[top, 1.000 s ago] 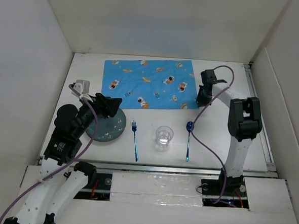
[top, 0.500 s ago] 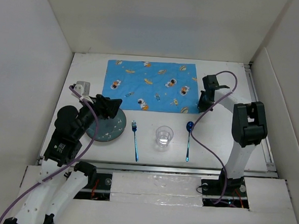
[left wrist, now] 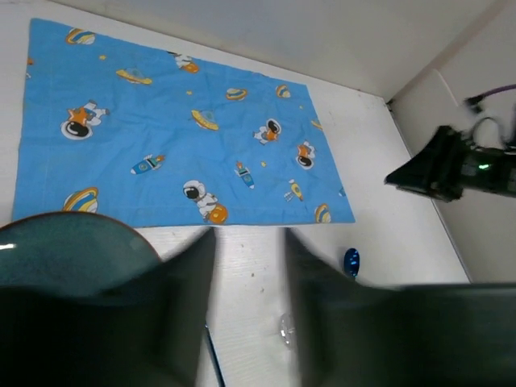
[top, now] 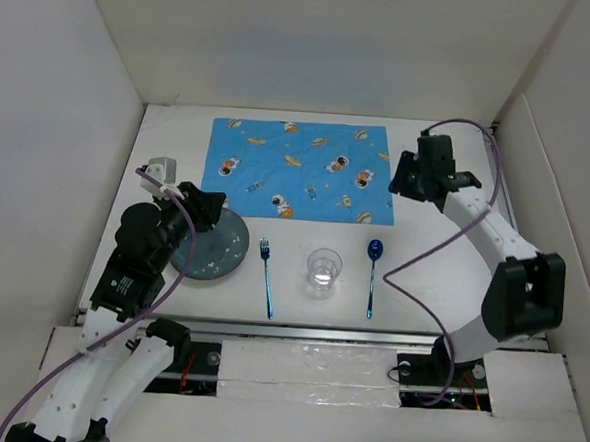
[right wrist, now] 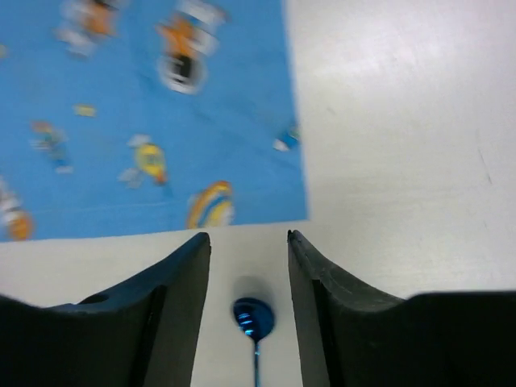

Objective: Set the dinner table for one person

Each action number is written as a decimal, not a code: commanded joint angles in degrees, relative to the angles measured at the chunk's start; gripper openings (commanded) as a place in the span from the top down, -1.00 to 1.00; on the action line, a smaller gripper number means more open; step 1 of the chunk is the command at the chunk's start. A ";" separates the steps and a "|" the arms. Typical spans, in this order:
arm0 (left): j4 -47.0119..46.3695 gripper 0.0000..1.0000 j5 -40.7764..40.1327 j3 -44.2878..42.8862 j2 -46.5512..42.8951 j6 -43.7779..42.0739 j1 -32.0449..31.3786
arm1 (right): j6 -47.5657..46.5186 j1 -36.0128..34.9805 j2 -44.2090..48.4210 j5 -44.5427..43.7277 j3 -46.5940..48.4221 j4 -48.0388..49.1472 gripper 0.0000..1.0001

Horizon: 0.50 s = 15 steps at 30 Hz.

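The dinner table [top: 442,280] is a white tabletop with white walls round it. A blue patterned placemat [top: 298,169] lies flat at its back middle. In front stand a dark teal plate [top: 213,248], a blue fork [top: 267,279], a clear glass [top: 323,268] and a blue spoon [top: 372,276]. My left gripper [top: 212,206] is open and empty above the plate's far edge [left wrist: 64,242]. My right gripper [top: 400,180] is open and empty high above the placemat's right edge [right wrist: 145,113]. The spoon's bowl [right wrist: 253,316] shows between its fingers, lower down.
White wall panels close the table on the left, back and right. A metal rail [top: 308,330] runs along the near edge. A purple cable [top: 413,258] from the right arm hangs over the table beside the spoon. In the left wrist view the right arm [left wrist: 451,169] shows at the far right.
The placemat has slid right and now lies flat. My right gripper has let go of its right edge and risen. My left gripper has drawn back slightly.
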<state>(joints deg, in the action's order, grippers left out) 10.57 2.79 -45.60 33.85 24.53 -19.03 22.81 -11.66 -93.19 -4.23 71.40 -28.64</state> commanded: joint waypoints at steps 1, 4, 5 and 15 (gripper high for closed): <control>-1.16 0.62 -1.38 -0.28 -0.53 -0.63 -0.22 | -4.25 -4.33 9.94 8.77 -0.81 9.99 0.04; -1.17 1.00 -1.55 0.25 -3.25 -0.89 -0.22 | -4.27 -9.06 14.60 19.84 -4.67 18.43 1.00; -0.55 1.00 -1.64 0.17 -3.78 -0.98 -0.22 | -3.48 -10.56 14.87 24.40 -5.64 20.97 1.00; 1.65 0.14 -9.90 0.24 -9.50 -2.12 -1.27 | -0.56 -30.25 -4.44 24.37 5.73 29.02 1.00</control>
<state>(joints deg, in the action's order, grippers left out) 13.52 -3.49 -45.43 25.32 23.35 -19.44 22.92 -38.22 -93.76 19.44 70.15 -1.89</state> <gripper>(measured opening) 0.424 0.009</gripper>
